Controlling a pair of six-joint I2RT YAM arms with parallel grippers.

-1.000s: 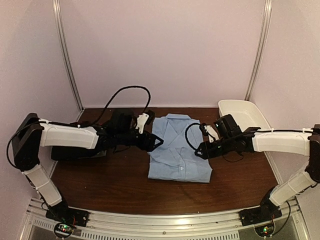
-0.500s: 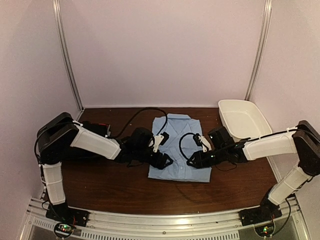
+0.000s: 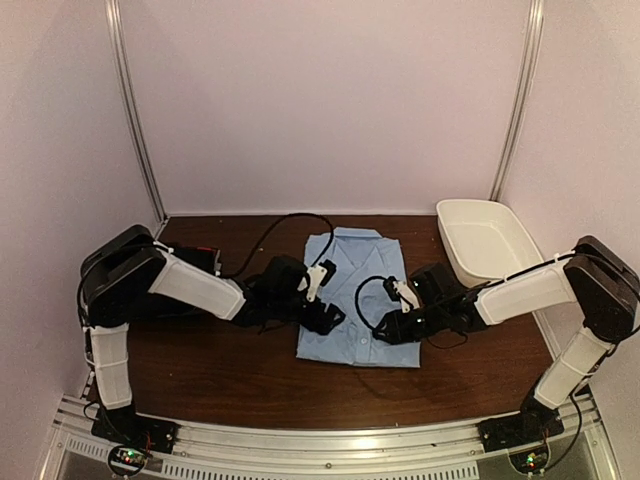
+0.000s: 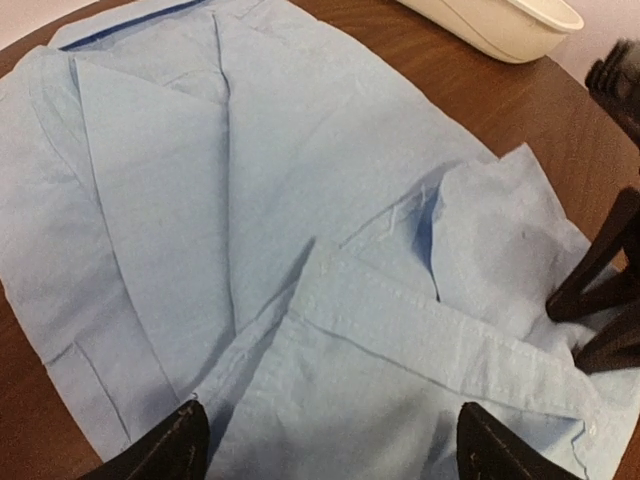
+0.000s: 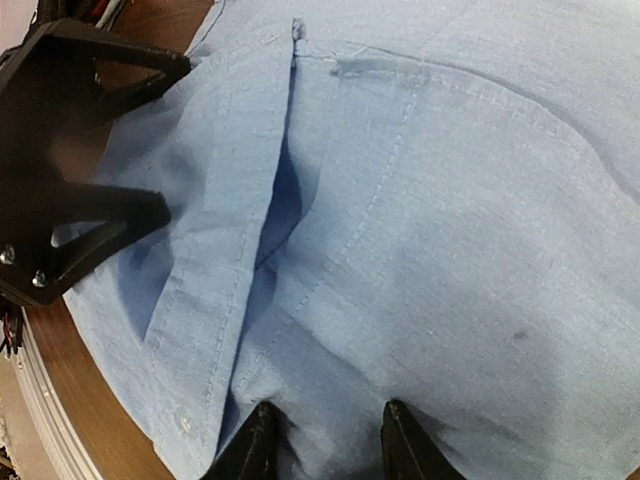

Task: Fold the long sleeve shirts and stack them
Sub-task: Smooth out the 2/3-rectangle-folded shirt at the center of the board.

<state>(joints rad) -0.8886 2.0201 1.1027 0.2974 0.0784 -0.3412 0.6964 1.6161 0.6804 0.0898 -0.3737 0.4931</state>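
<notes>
shirt: light blue collared cloth shirt (image 3: 350,280) folded flat, worktop (image 3: 250,385) centre | left gripper (image 3: 333,318): wide open over its 8 o'clock side | right gripper (image 3: 384,332): half-closed on cloth at 5 o'clock, can't tell if gripping

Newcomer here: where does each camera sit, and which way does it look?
Top external: high behind the arm bases, looking down at the table; both arms, left gripper and right gripper at the light blue shirt.
Left wrist: on the left arm, facing across the shirt toward the white tub; own fingertips below.
Right wrist: on the right arm, close over the shirt; own fingertips below.
Shared: both wrist views show the shirt and the other gripper.
</notes>
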